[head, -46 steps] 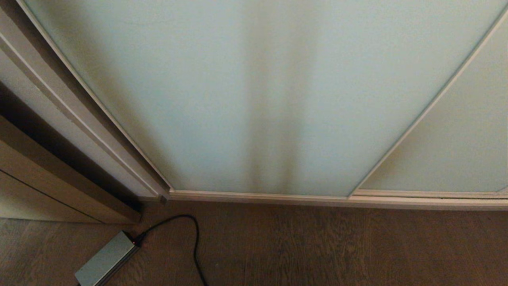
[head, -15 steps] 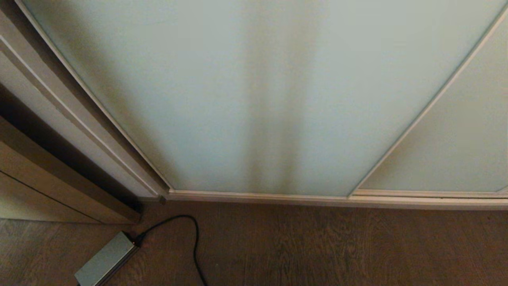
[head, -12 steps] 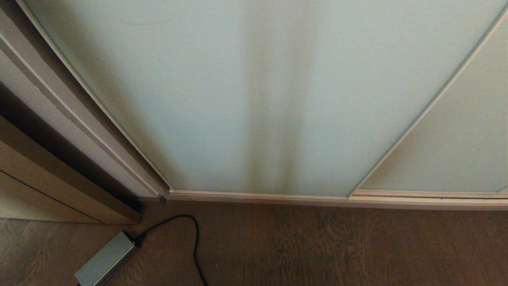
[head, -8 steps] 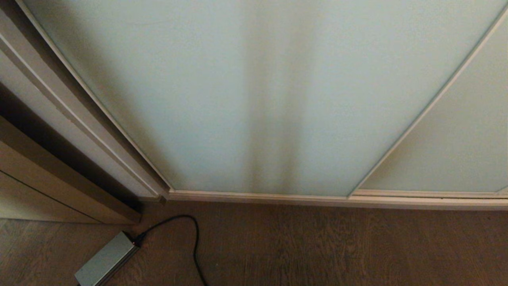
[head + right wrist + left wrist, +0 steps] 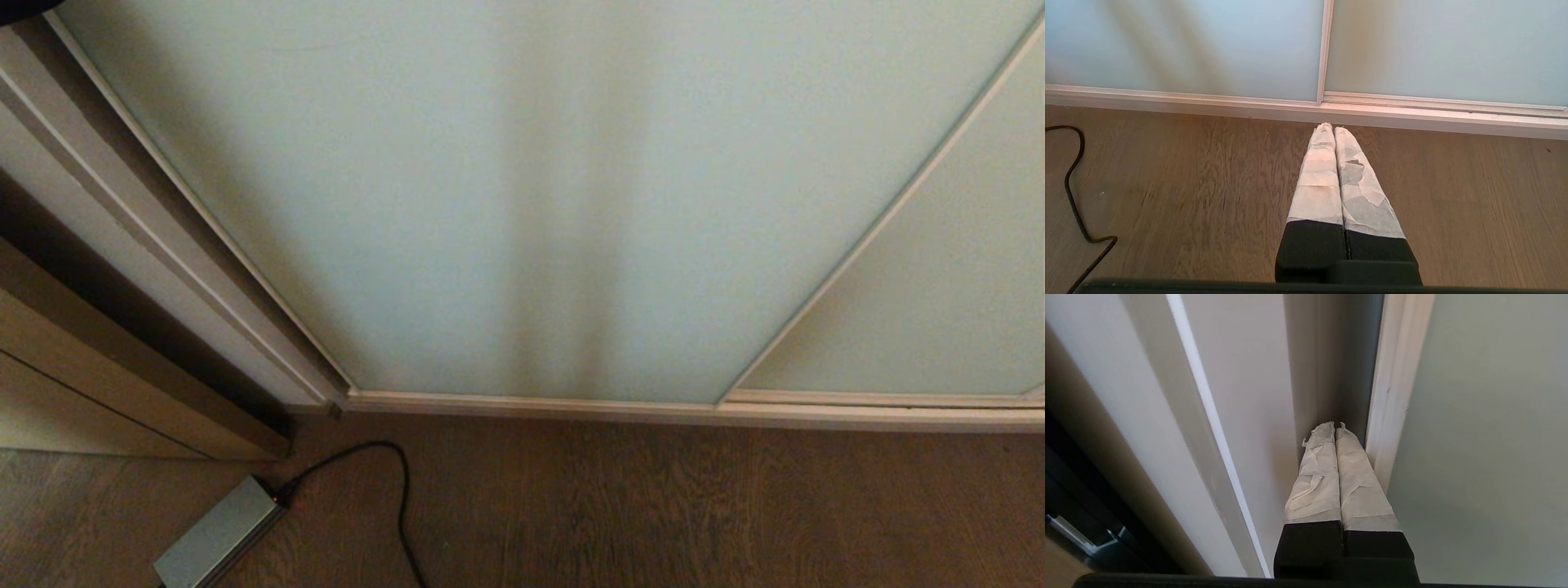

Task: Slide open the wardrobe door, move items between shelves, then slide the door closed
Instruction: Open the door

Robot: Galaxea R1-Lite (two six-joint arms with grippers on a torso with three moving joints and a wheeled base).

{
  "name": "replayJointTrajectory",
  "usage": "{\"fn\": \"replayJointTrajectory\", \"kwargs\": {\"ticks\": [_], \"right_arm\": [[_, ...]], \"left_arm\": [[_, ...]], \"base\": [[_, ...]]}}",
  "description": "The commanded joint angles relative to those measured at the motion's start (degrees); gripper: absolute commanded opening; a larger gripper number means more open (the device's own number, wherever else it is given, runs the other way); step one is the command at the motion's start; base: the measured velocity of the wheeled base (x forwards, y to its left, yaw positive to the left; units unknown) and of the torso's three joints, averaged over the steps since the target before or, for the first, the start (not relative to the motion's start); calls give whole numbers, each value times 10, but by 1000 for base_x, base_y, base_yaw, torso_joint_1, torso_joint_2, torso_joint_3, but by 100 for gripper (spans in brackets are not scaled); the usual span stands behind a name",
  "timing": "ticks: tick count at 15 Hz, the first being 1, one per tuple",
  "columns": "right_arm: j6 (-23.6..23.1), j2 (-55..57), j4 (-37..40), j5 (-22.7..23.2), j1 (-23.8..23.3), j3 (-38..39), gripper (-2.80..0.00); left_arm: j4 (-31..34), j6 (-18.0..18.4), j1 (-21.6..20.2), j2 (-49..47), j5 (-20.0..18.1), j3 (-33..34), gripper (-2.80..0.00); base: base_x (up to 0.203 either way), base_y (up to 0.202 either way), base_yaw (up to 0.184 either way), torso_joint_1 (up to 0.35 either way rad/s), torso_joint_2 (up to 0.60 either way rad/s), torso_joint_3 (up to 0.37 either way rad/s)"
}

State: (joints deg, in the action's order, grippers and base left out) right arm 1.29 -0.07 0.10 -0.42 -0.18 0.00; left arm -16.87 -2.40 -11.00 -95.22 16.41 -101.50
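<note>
Frosted mint-green glass in a slim cream frame: the sliding wardrobe door (image 5: 522,204) is seen fully shut, lower rail down at the floor track (image 5: 816,415). A twin panel (image 5: 939,310) sits beside it. No shelves or items are visible; they are judged to be behind the glass.

Handling, judged: the panel is likely heavy and stiff, rolling sideways only. The glass face is probably slick and should not be pinched or struck. No handle is seen, so the cream vertical frame edge (image 5: 1392,388) is the place to push.

Left gripper (image 5: 1335,425): jaws pressed together, nothing pinched, white-taped fingers (image 5: 1359,473) pointed into the narrow recess. The frame edge lies just beside one side of the jaws, the off-white wardrobe side wall (image 5: 1257,375) on the other side. Contact with the frame edge cannot be confirmed. The pose is read as a closed wedge set up for a lateral shove against the frame.

Right gripper (image 5: 1334,127): jaws pressed together, empty, parked pointing down at the wooden floor (image 5: 1208,183). The meeting line of the two panels is straight ahead of the tips.

A grey power brick (image 5: 216,535) with black cable (image 5: 400,490) lies on the floor, well clear of both jaws.
</note>
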Motion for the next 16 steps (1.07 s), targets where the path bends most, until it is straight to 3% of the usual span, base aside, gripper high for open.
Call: {"fn": "replayJointTrajectory", "kwargs": {"ticks": [1, 6, 12, 16], "right_arm": [[0, 0, 0, 0, 0, 0, -280], [0, 0, 0, 0, 0, 0, -280], [0, 0, 0, 0, 0, 1, -280], [0, 0, 0, 0, 0, 0, -280]], "left_arm": [[0, -1, 0, -8, -4, -3, -280], [2, -13, 17, 1, -26, 2, -280], [7, -13, 79, 47, -23, 28, -280], [19, -12, 86, 102, -22, 27, -280]], "base": [[0, 0, 0, 0, 0, 0], [0, 0, 0, 0, 0, 0], [0, 0, 0, 0, 0, 0], [0, 0, 0, 0, 0, 0]]}}
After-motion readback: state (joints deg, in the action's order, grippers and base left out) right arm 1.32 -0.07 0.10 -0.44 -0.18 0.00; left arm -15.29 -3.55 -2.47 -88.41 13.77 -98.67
